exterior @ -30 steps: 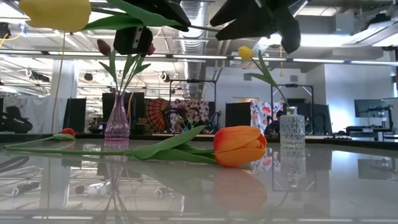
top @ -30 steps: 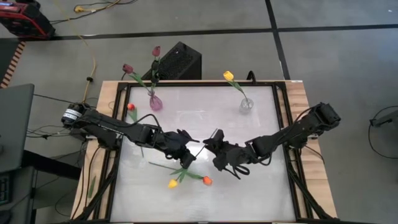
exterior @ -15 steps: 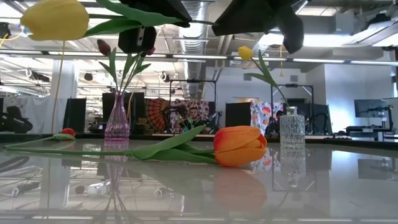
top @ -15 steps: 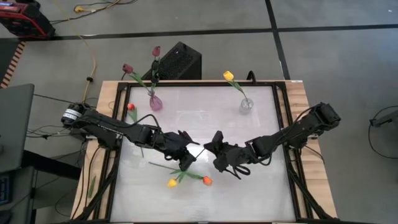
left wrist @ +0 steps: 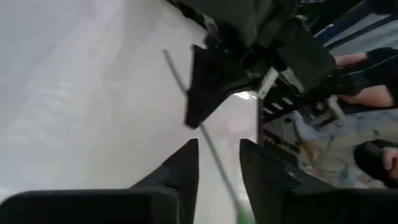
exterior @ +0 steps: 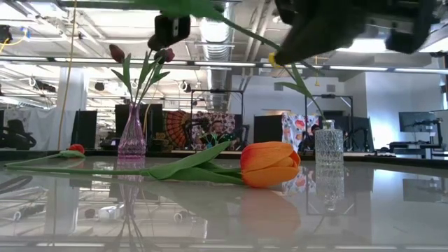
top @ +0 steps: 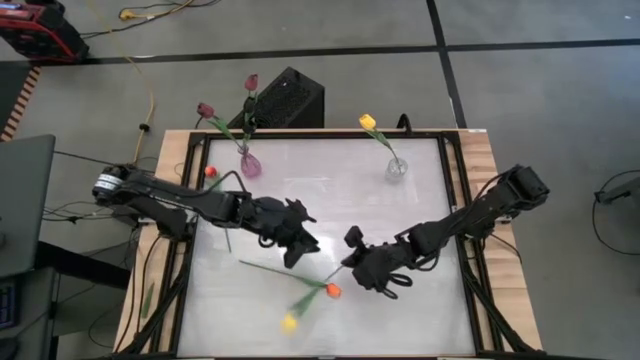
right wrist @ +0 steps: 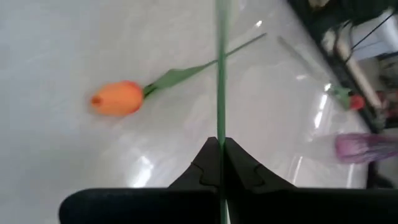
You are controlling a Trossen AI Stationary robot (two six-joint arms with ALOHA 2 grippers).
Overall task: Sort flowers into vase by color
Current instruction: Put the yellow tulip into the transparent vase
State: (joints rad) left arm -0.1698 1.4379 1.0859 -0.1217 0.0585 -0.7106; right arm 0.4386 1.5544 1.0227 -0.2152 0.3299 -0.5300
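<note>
Flower status: my right jaws pinch the thin green stem of a yellow tulip (top: 290,322), head held up toward the front edge of the bench. An orange tulip (top: 331,291) lies flat on the bench, stem and leaves trailing leftward. Three maroon tulips (top: 205,110) stand in the pink vase (top: 250,165). One yellow tulip (top: 367,122) leans in the clear vase (top: 396,168). A red tulip (top: 211,172) lies at the bench's left edge.
</note>
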